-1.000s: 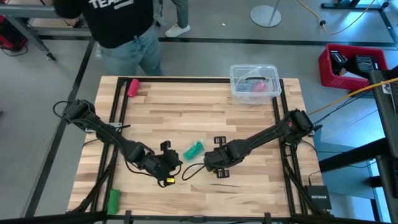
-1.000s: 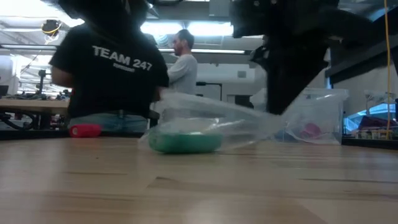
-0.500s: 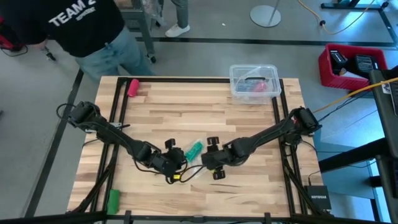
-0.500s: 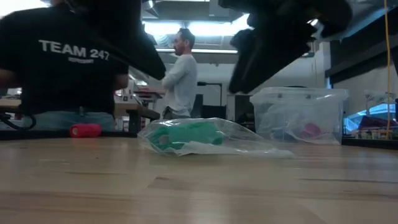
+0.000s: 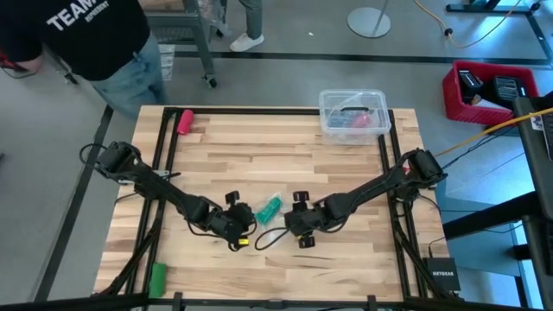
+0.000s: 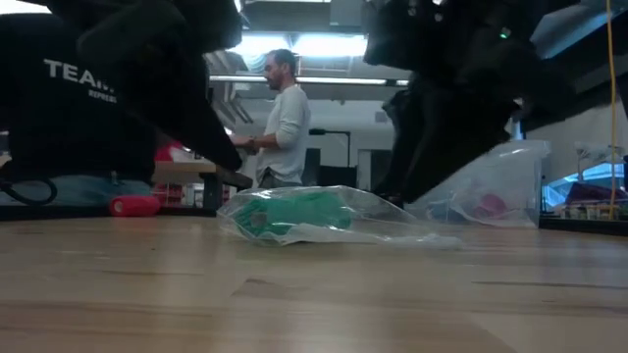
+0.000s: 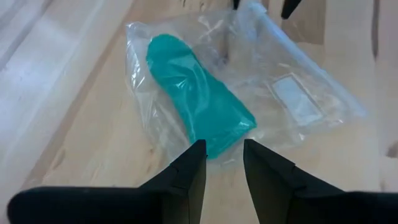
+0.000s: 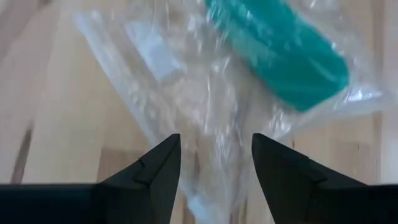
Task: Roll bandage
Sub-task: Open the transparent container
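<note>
The teal-green bandage (image 5: pixel 269 208) is a short roll sealed inside a clear plastic bag (image 7: pixel 292 93). The bag lies flat on the wooden table near its middle (image 6: pixel 304 216). My left gripper (image 5: pixel 248 217) stands open on the bag's left. In the left wrist view the left gripper (image 7: pixel 222 149) points slantwise down at the near end of the roll (image 7: pixel 199 106). My right gripper (image 5: pixel 287 218) stands open on the bag's right. In the right wrist view the right gripper (image 8: pixel 216 142) sits over the bag's empty part (image 8: pixel 186 81). Neither plainly touches the bag.
A pink-red roll (image 5: pixel 185 120) lies at the far left corner and a bright green roll (image 5: pixel 157 276) at the near left edge. A clear plastic box (image 5: pixel 353 115) stands at the far right. A person (image 5: pixel 82 34) stands beyond the far left corner.
The right gripper has let go of the bag. The bag's right end, which was drawn up toward that arm, has dropped, and the bag now lies flat. The left gripper has come down toward the bag. The person has walked left.
</note>
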Tool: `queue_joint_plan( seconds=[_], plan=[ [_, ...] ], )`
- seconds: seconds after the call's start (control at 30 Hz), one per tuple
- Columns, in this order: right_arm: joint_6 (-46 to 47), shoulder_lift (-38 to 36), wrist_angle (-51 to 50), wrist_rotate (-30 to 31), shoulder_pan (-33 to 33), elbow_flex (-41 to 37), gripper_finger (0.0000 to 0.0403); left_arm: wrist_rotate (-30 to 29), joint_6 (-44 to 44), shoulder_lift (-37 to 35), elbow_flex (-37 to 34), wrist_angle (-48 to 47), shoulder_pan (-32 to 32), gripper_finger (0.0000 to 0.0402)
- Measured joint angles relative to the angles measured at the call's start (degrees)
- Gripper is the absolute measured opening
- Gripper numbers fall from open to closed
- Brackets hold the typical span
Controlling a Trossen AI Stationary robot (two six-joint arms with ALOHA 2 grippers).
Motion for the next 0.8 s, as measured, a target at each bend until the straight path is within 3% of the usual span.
queue_joint_plan(
  seconds=[0.2, 0.8],
  plan=[
    [-0.5, -4.5, -6.7, 1.4, 0.0, 0.0, 0.0202, -0.2, -0.6, 0.6, -0.6, 0.7, 0.3, 0.0100],
    [-4.4, -34.3, -14.6, 14.2, -8.4, -8.5, 0.0202, -2.3, 4.8, 0.2, -0.6, 3.0, 2.0, 0.0100]
  ],
)
